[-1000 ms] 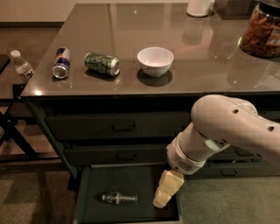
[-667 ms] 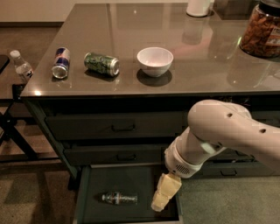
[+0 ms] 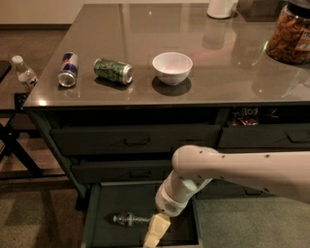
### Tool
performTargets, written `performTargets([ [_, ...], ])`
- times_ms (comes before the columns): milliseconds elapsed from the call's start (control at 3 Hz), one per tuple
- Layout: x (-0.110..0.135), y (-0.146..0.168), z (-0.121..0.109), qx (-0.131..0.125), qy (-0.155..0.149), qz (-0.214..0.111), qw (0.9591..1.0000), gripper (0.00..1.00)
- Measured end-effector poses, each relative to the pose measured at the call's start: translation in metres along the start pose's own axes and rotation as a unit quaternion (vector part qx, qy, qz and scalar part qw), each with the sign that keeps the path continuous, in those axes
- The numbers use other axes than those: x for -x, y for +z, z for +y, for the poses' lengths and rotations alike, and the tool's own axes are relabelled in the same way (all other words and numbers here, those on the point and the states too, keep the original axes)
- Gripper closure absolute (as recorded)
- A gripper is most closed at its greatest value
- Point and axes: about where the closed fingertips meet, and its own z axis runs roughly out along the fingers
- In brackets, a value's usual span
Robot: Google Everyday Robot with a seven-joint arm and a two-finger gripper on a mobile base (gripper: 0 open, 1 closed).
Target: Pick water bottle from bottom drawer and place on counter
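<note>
The water bottle [image 3: 130,219] lies on its side on the floor of the open bottom drawer [image 3: 121,198], cap to the left. My gripper [image 3: 156,232] hangs from the white arm [image 3: 203,169] into the drawer, just right of the bottle and close to its base. Its cream tip runs off the bottom edge of the view. The glossy grey counter [image 3: 232,72] spreads above the drawers.
On the counter stand a white bowl [image 3: 172,67], a green can on its side [image 3: 113,70], a blue and silver can [image 3: 68,69], a snack jar [image 3: 290,34] and a white container [image 3: 221,7]. Another small clear bottle [image 3: 24,72] stands on the low side table at left.
The arm has shifted left and down, bringing the gripper closer to the bottle in the drawer. The bottle has not moved.
</note>
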Motion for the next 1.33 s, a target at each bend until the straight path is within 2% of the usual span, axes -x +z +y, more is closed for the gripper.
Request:
performTargets([
  [333, -0.005, 0.018, 0.001, 0.022, 0.007, -0.001, 0.9997, 0.00],
  [667, -0.005, 0.018, 0.001, 0.022, 0.007, -0.001, 0.9997, 0.00],
  [1000, -0.015, 0.047, -0.014, 0.026, 0.025, -0.012, 0.9993, 0.00],
  [1333, -0.027, 0.086, -0.052, 0.017, 0.057, -0.019, 0.9981, 0.00],
])
